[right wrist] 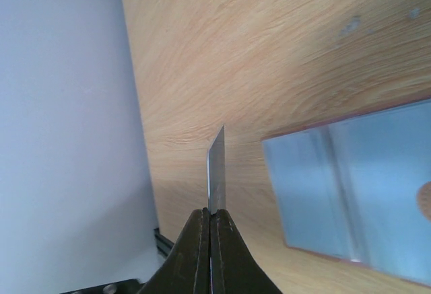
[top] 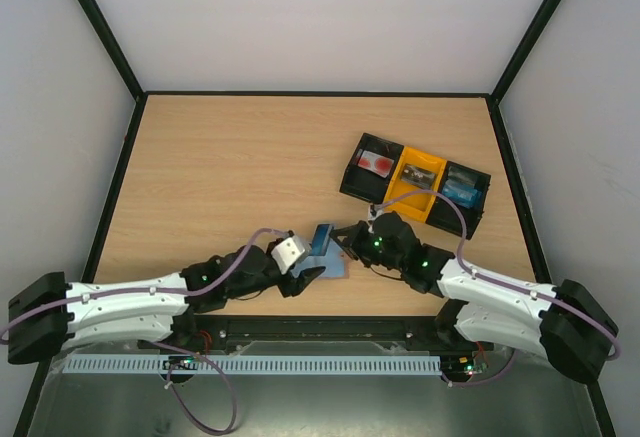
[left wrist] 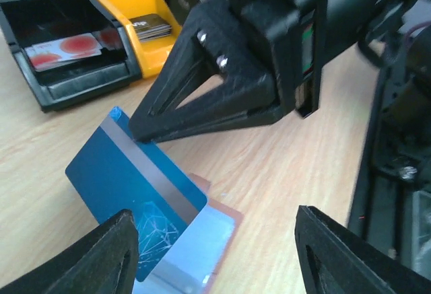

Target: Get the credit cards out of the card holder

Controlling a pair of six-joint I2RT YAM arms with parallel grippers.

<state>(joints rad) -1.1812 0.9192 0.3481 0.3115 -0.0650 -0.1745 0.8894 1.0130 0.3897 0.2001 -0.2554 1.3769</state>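
Note:
In the top view the blue-grey card holder [top: 333, 264] lies flat on the table between both grippers. In the left wrist view it shows its brown edging [left wrist: 202, 240]. My right gripper [right wrist: 210, 214] is shut on a blue credit card [right wrist: 216, 169], seen edge-on and lifted beside the card holder [right wrist: 357, 186]. The left wrist view shows the card's grey stripe [left wrist: 128, 173] and the right gripper's fingertips [left wrist: 145, 129] pinching its top corner. My left gripper [left wrist: 215, 253] hangs open well above the holder, holding nothing. I cannot tell whether the card's lower corner still touches the holder.
A black-and-yellow three-compartment tray [top: 349, 169] stands at the back right. A red-and-white card [left wrist: 64, 48] lies in its black left compartment and dark cards [left wrist: 149, 26] in the yellow middle one. Walls enclose the table on three sides.

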